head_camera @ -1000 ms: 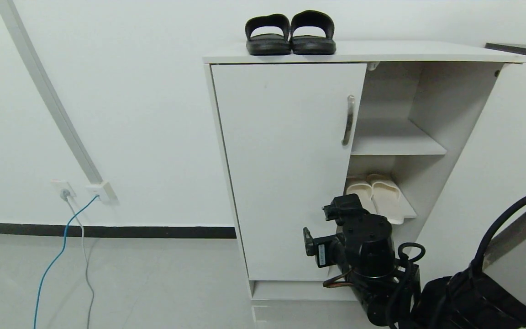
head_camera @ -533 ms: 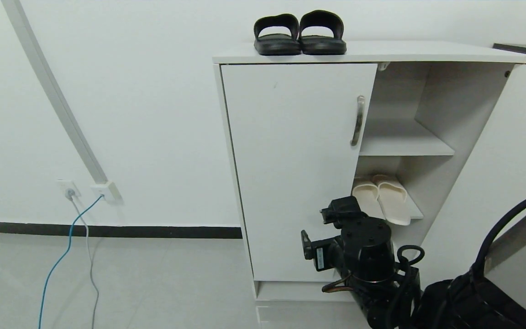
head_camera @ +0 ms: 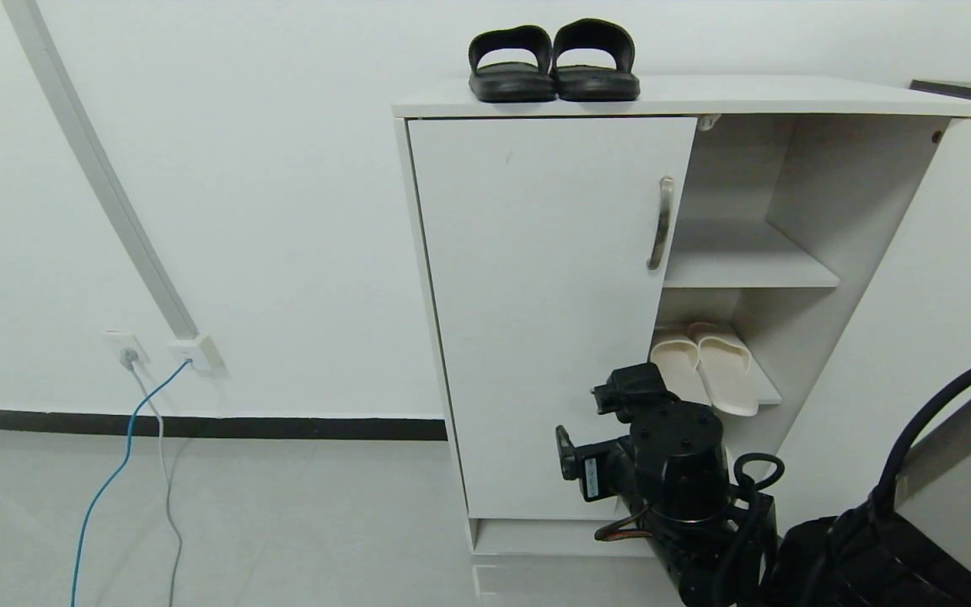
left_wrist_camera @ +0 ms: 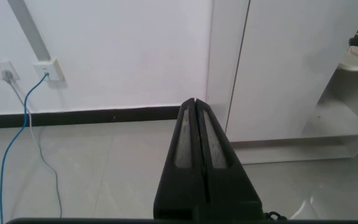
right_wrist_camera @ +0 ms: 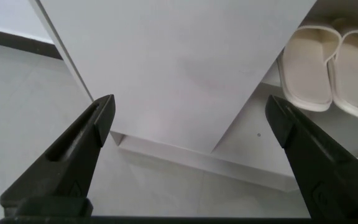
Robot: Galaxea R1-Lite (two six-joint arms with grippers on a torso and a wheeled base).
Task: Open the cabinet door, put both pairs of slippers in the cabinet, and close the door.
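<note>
The white cabinet [head_camera: 679, 94] has its left door [head_camera: 536, 312] closed and its right door [head_camera: 941, 278] swung open. A black pair of slippers [head_camera: 553, 63] stands on the cabinet top. A cream pair of slippers [head_camera: 709, 362] lies on the lower shelf, also visible as the cream slippers [right_wrist_camera: 328, 62] in the right wrist view. My right gripper [right_wrist_camera: 190, 102] is open and empty, low in front of the closed door's bottom corner. My left gripper [left_wrist_camera: 194, 106] is shut on nothing, over the floor left of the cabinet.
The upper shelf [head_camera: 747, 261] is bare. Wall sockets [head_camera: 157, 350] with a blue cable [head_camera: 106, 489] and a slanted grey conduit [head_camera: 98, 169] lie left of the cabinet. Open tiled floor [head_camera: 241, 523] spreads in front.
The head camera shifted, so the cabinet sits a little further right in the picture. My right wrist still sits at about the same height, covering less of the cream slippers. Nothing differs over the last half second.
</note>
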